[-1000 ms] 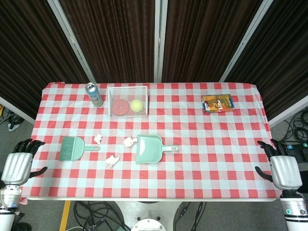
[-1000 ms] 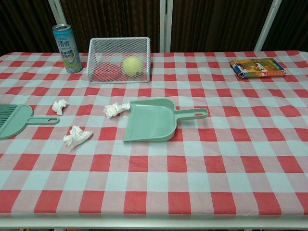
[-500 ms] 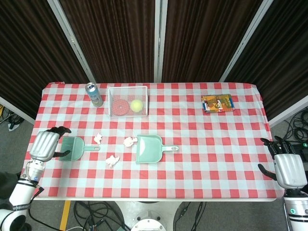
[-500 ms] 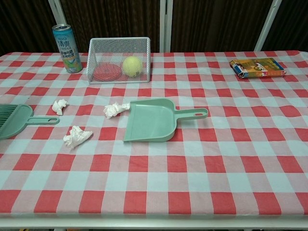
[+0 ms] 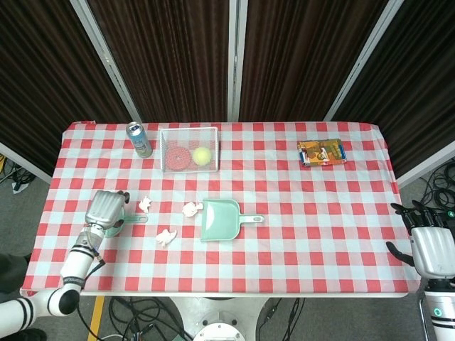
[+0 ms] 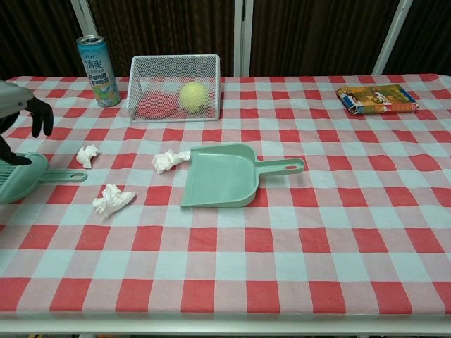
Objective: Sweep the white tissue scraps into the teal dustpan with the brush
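The teal brush (image 6: 25,177) lies at the table's left, its handle (image 5: 136,218) pointing right. My left hand (image 5: 105,209) hovers over the brush head, fingers apart and holding nothing; the chest view shows the left hand (image 6: 20,113) at the left edge, above the bristles. The teal dustpan (image 5: 220,219) lies flat mid-table, its handle to the right and its mouth facing left. Three white tissue scraps lie between them: one scrap (image 5: 145,204) near the brush handle, one (image 5: 190,209) at the dustpan's mouth, and one (image 5: 166,236) nearer the front. My right hand (image 5: 434,249) is open, off the table's right edge.
A blue can (image 5: 139,138) stands at the back left. Beside it is a wire basket (image 5: 189,131) holding a yellow ball (image 5: 202,155) and a red item. A colourful packet (image 5: 321,152) lies at the back right. The red-checked cloth (image 5: 320,234) covers the table.
My left hand has moved from off the table's left edge rightward to above the brush head. The right hand drifted slightly right. Brush, dustpan and scraps have not moved.
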